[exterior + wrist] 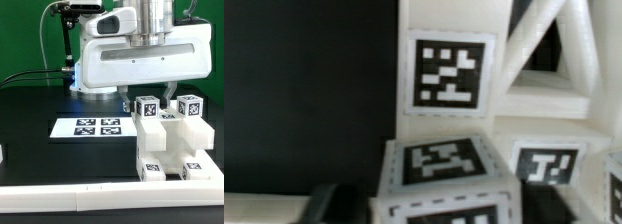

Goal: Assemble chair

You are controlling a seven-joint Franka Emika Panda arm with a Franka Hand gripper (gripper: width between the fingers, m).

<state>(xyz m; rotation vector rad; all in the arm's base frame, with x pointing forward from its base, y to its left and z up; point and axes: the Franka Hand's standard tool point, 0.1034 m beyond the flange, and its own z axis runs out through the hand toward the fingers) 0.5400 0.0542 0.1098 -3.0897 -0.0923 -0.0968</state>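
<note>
**The end effector hangs over the white chair parts**

In the exterior view we see the big white arm coming down from above. Its end effector (pixel 150 100) hangs right over the chair parts (pixel 165 140). The chair parts are white and blocky. They stand in a bunch on the black tabletop (pixel 40 100), just under the end effector. Small black-and-white tags sit on top of them. One tagged block (pixel 148 108) is right below the end effector, and another tagged block (pixel 189 105) stands just beside it, toward the exterior view's right. We cannot tell from here if the fingers touch a block.

The marker board (pixel 97 127) lies flat on the tabletop, off to the side of the end effector, toward the exterior view's left. A long white rail (pixel 70 200) runs along the near edge of the tabletop, in front of the chair parts.

In the wrist view we look down past the end effector. A tall white piece (pixel 452 70) with a big tag stands close in front of it. Two smaller tagged blocks (pixel 445 163) and (pixel 550 166) sit closer to the fingers. Two dark fingers show at the edge of the picture. The end effector is partly open. We cannot tell if it is closing, or if it holds anything.
</note>
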